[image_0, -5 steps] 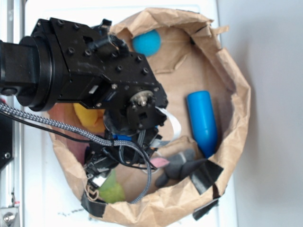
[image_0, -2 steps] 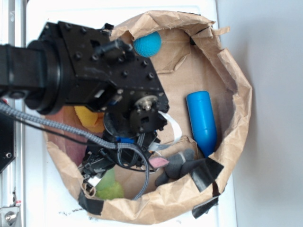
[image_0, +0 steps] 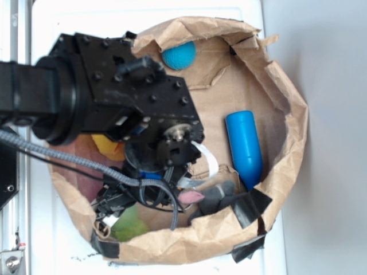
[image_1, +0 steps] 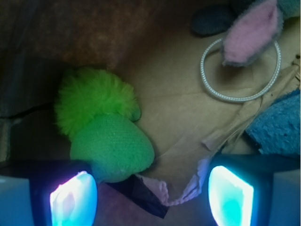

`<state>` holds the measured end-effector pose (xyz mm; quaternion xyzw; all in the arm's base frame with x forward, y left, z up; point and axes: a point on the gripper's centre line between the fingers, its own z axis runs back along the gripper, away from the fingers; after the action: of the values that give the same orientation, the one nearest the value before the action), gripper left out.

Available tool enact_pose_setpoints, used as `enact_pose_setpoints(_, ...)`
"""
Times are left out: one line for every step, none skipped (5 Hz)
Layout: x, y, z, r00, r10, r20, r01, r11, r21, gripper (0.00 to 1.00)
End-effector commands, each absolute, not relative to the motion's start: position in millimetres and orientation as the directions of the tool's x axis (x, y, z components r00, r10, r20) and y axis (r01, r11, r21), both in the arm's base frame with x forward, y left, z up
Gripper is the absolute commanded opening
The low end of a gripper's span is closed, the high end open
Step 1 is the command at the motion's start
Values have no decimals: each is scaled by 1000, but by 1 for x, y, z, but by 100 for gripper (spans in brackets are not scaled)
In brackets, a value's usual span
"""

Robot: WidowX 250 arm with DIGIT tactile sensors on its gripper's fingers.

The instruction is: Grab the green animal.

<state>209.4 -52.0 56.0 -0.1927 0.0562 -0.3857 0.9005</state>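
The green animal (image_1: 106, 129) is a lime-green plush with a fuzzy tuft above a smoother rounded body, lying on the brown paper floor of the bag. In the exterior view only a patch of the green animal (image_0: 131, 226) shows near the bag's lower left rim. My gripper (image_1: 153, 197) is open, its two glowing pads wide apart. The left pad (image_1: 74, 200) sits just below the toy's lower edge; the toy is not between the pads. In the exterior view my gripper (image_0: 117, 209) is mostly hidden under the black arm and cables.
A crumpled brown paper bag (image_0: 287, 132) walls everything in. Inside lie a blue cylinder (image_0: 245, 149), a teal ball (image_0: 179, 56), a grey plush with a pink ear (image_1: 251, 30), a white ring (image_1: 240, 70), a yellow cloth (image_0: 109, 148) and a blue spongy thing (image_1: 280, 125).
The arm has hardly moved, and the green toy is about as visible as before. The bag's lower rim has crept up a little.
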Motion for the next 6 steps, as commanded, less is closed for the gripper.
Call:
enact_pose_setpoints(213,-74,37,673,-731,109,722,618,-312,100)
enact_pose_setpoints(221,-83,38,675,-729,113,722,622,-303,100)
enact_pose_setpoints(221,-83,38,675,-729,113,722,622,-303,100)
enact_pose_setpoints(221,-83,38,675,-729,113,722,622,-303,100)
enact_pose_setpoints(221,-83,38,675,-729,113,722,622,-303,100)
enact_pose_setpoints(221,-83,38,675,-729,113,722,622,-303,100)
